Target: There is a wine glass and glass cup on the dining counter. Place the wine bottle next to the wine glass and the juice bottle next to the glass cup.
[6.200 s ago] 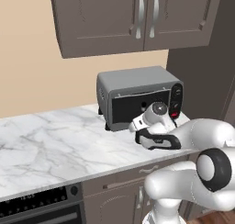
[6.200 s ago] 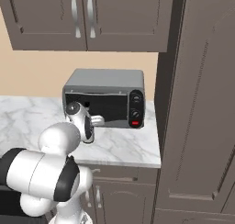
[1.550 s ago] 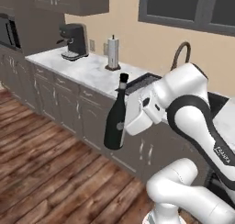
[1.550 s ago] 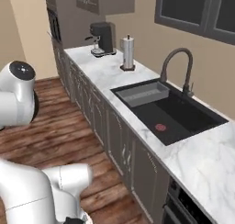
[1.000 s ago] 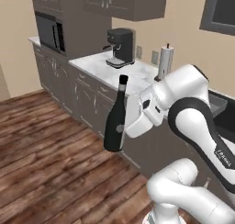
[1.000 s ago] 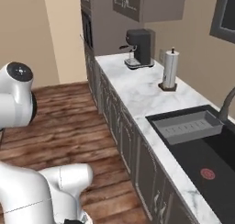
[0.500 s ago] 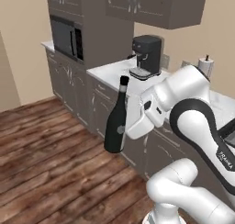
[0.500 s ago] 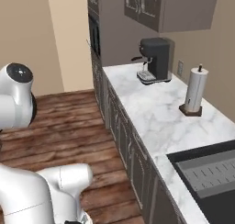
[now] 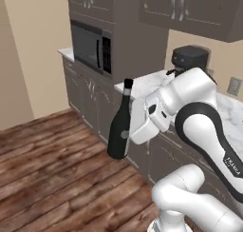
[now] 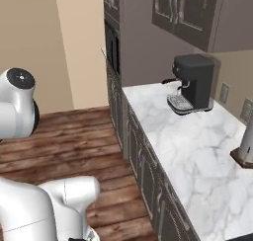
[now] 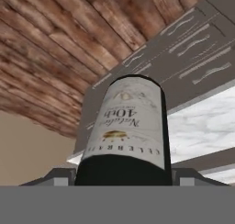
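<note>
One long marble worktop (image 10: 197,156) runs over dark cabinets (drawer fronts and handles show below it) with a built-in microwave (image 9: 91,48) at about 10 o'clock from the arm in the left base view, and wooden floor (image 9: 42,169) spreads out toward 8 o'clock. Smaller, a black coffee machine (image 10: 193,83) stands on that worktop near the wall. Smallest, the wine bottle (image 9: 120,126) hangs upright in the air over the floor in front of the cabinets, its upper body clenched by the gripper (image 9: 137,132), with the pale label (image 11: 128,122) filling the middle of the hand view between the two finger tips.
</note>
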